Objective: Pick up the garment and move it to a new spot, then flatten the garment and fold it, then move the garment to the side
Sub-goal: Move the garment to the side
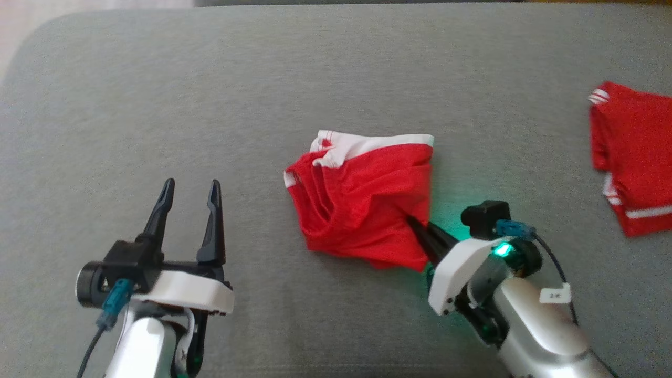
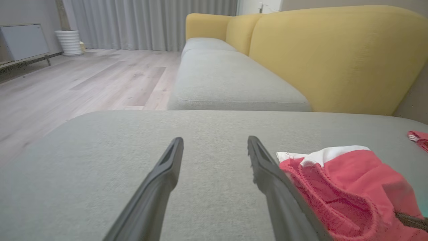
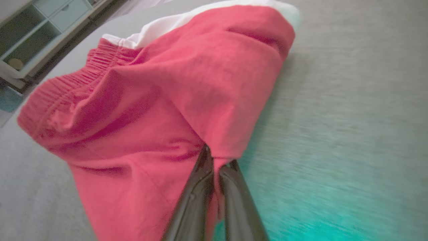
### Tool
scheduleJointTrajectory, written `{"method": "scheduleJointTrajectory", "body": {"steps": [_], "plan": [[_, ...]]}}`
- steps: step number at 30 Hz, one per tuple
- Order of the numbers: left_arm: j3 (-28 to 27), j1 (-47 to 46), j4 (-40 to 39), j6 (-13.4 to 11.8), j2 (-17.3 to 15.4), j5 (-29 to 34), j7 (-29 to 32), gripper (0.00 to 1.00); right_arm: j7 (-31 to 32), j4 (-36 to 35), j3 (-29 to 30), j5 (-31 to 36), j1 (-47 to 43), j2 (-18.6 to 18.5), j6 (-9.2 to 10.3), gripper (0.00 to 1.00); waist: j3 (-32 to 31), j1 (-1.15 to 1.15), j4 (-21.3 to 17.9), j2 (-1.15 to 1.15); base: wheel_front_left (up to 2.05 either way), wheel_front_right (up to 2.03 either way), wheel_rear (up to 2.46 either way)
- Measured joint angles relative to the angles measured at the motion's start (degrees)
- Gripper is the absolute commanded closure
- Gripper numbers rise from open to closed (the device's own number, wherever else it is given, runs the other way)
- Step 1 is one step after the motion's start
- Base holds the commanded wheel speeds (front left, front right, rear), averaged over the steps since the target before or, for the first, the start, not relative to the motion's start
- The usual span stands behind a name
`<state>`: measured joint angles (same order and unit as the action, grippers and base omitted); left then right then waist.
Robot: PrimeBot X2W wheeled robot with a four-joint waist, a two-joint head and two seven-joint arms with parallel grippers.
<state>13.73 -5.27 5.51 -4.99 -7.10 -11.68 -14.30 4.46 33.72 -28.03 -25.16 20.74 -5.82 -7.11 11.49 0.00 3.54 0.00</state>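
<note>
A grey upholstered cushion (image 1: 336,63) spreads across the head view. At its right edge lies a second red garment (image 1: 632,157) with white stripes, loosely folded. In the left wrist view, a further grey seat cushion (image 2: 230,80) runs along a yellow backrest (image 2: 334,57). Beside it is a pale wooden floor (image 2: 83,80), with grey curtains (image 2: 150,23), a white ribbed pot (image 2: 69,42) and a low pale cabinet (image 2: 23,40) at the far side. The right wrist view shows a shelf unit (image 3: 40,30) with open compartments.

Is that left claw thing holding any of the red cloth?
No, the left gripper stands open over bare grey cushion, apart from the red garment.
</note>
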Motion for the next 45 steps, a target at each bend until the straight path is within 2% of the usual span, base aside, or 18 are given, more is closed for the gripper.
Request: {"method": "scheduleJointTrajectory", "body": {"steps": [8, 9, 14, 19, 29, 37, 45], "plan": [[-1.0, -0.4, -1.5, 0.2, -0.2, 0.8, 0.0, 0.00, 0.9, -4.9, -0.8, 1.2, 0.6, -7.7, 0.00, 1.00, 0.7, 0.00, -9.4, 0.00, 0.00, 0.00, 0.00], [-1.0, -0.4, -1.5, 0.2, -0.2, 0.8, 0.0, 0.00, 0.9, -4.9, -0.8, 1.2, 0.6, -7.7, 0.00, 1.00, 0.7, 0.00, -9.4, 0.00, 0.00, 0.00, 0.00], [-0.4, -4.2, -1.7, 1.1, -0.3, 1.5, 0.0, 0.00, 1.6, -6.5, 2.2, 1.5, 5.9, -11.7, 0.00, 1.00, 2.8, 0.00, -14.7, 0.00, 0.00, 0.00, 0.00], [0.8, -7.6, -1.6, 2.1, -0.3, 2.1, 0.0, 0.00, 1.6, -6.4, 6.1, 1.5, 12.4, -14.9, 0.01, 1.00, 6.5, 0.00, -17.3, 0.00, 0.00, 0.00, 0.00], [2.0, -10.3, -1.4, 3.0, -0.8, 2.6, 0.0, 0.00, 1.0, -1.0, 14.3, 2.5, 19.4, -20.5, 0.01, 1.00, 12.0, 0.00, -18.9, 0.00, 0.00, 0.00, 0.00], [2.5, -13.0, -1.5, 3.6, -0.9, 3.5, 0.0, 0.00, 1.6, 3.7, 19.2, 6.9, 23.0, -21.8, 0.01, 1.00, 15.6, 0.00, -17.9, 0.00, 0.00, 0.00, 0.00], [3.1, -15.2, -1.4, 4.1, -0.5, 3.5, -0.4, 0.00, 2.1, 10.3, 24.9, 12.9, 25.0, -20.6, 0.00, 1.00, 18.1, 0.00, -16.4, 0.00, 0.00, 0.00, 0.00]]}}
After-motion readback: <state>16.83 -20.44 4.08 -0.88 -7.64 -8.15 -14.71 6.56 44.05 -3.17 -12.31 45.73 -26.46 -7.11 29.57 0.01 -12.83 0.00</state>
